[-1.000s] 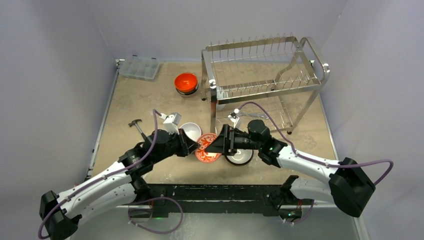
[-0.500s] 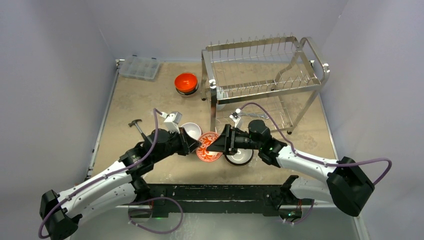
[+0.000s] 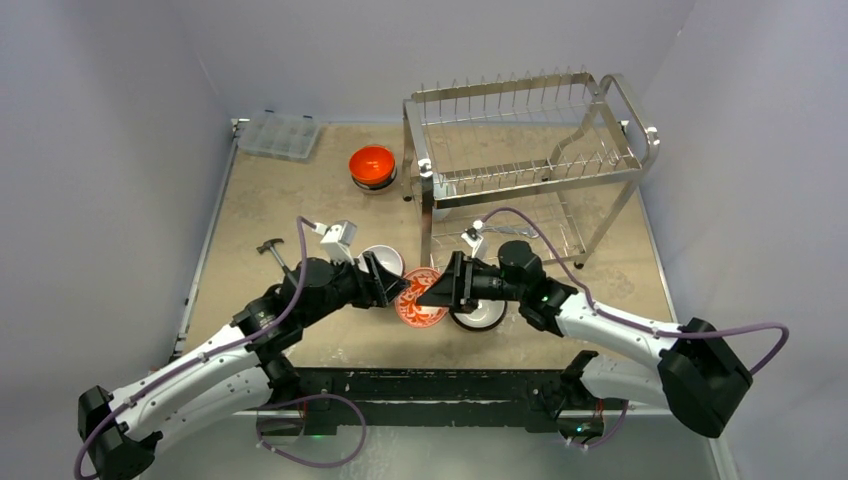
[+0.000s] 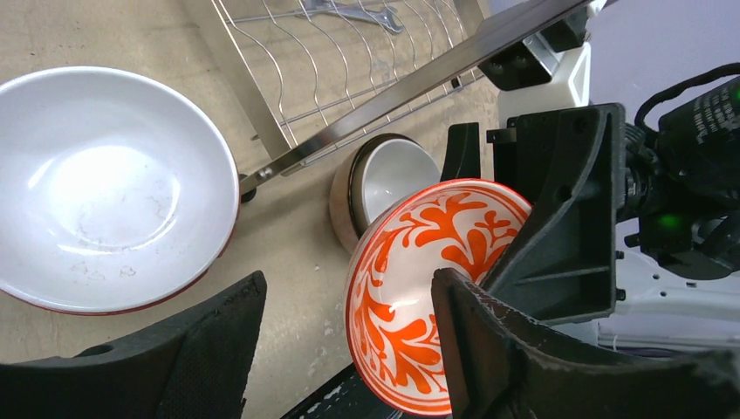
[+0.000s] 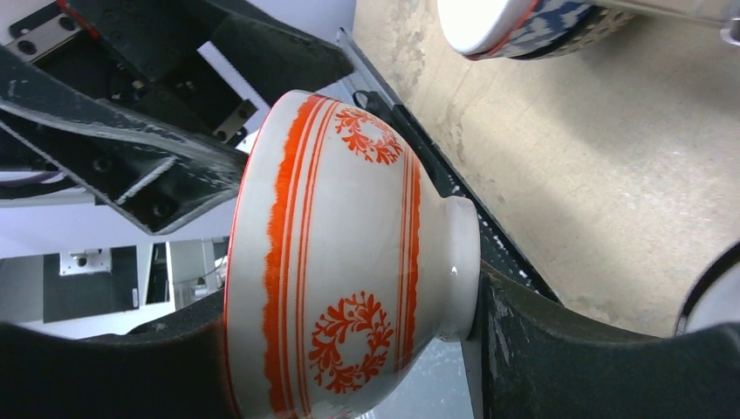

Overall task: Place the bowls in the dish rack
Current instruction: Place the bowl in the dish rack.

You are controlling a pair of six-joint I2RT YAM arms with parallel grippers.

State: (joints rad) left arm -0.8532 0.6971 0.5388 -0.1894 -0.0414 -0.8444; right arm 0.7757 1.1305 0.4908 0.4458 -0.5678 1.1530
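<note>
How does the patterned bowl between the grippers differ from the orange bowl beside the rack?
The patterned bowl is white with orange leaf designs; the orange bowl is plain. The patterned bowl is tipped sideways in the right gripper; the orange bowl sits upright on the table. Both are round.

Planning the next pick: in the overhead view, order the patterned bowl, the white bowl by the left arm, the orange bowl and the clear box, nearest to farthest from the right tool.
From the right tool:
1. patterned bowl, in its grip.
2. white bowl, just beyond, to the left.
3. orange bowl, toward the back.
4. clear box, far-left corner.
</note>
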